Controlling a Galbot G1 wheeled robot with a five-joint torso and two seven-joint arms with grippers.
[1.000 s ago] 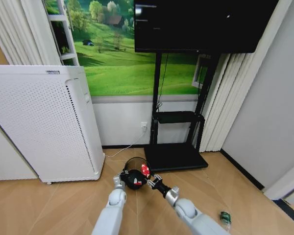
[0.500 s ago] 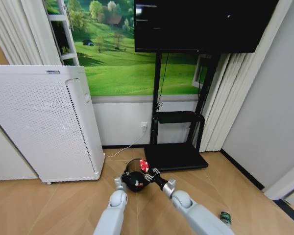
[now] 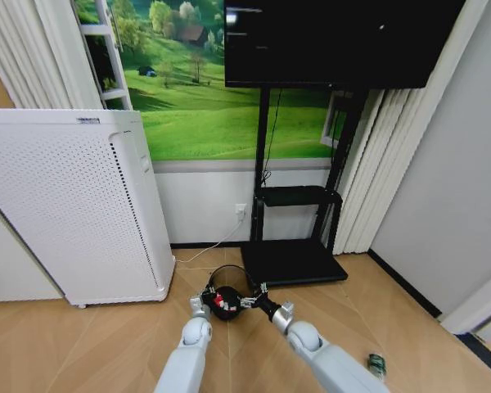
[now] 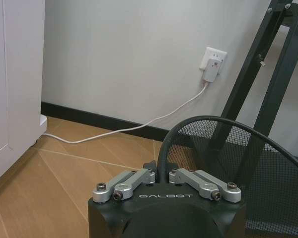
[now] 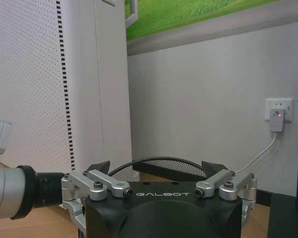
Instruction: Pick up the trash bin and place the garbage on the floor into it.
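Left end effector (image 4: 161, 173) pinches the rim of the round black wire-mesh trash bin (image 3: 227, 296), which stands on the tan wood floor (image 3: 82, 344). Right end effector (image 3: 251, 301) hangs spread wide over it, with red garbage (image 3: 218, 300) inside. 1 green-labelled bottle (image 3: 377, 363) lies on the floor.

The round black wire-mesh trash bin (image 4: 268, 183) is fine matt metal mesh under a smooth, rounded rim, pinched at that rim by the left hand (image 4: 161, 171), whose casing is matt black plastic with brushed silver metal links. The right hand (image 5: 159, 171) has the same finish, its fingers spread. Beneath both, the light tan herringbone wood floor (image 3: 82, 344) has a soft satin sheen. Beside the left hand, the tall white perforated plastic appliance (image 3: 65, 205) looks matt.
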